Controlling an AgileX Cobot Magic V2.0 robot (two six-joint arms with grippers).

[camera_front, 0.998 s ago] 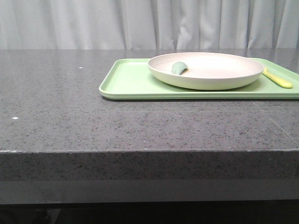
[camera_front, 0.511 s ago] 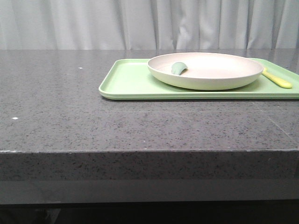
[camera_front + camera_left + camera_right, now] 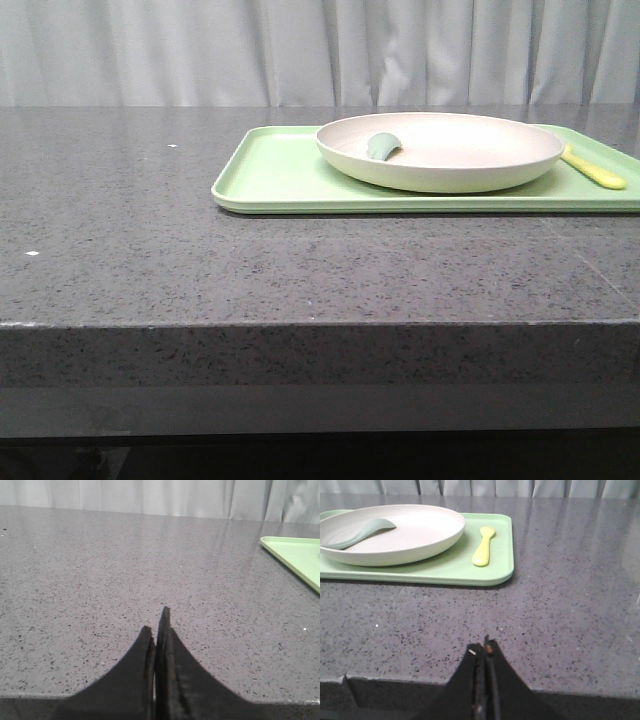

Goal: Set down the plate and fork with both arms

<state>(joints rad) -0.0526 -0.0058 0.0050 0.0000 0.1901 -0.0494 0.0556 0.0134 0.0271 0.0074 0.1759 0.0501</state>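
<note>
On the green tray point(image 3: 280, 175) I found the plate point(image 3: 415, 537) with the fork point(image 3: 483, 551) just beside it, handle lengthwise toward my nearer right gripper point(image 3: 485, 652), both it and the left gripper point(image 3: 157, 630) pinched closed, empty.

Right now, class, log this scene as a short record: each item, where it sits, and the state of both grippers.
plate: on the green tray
fork: on the tray, beside the plate
grey-green spoon-like piece: in the plate
left gripper: fingers shut, empty, in front of the counter
right gripper: fingers shut, empty
</note>
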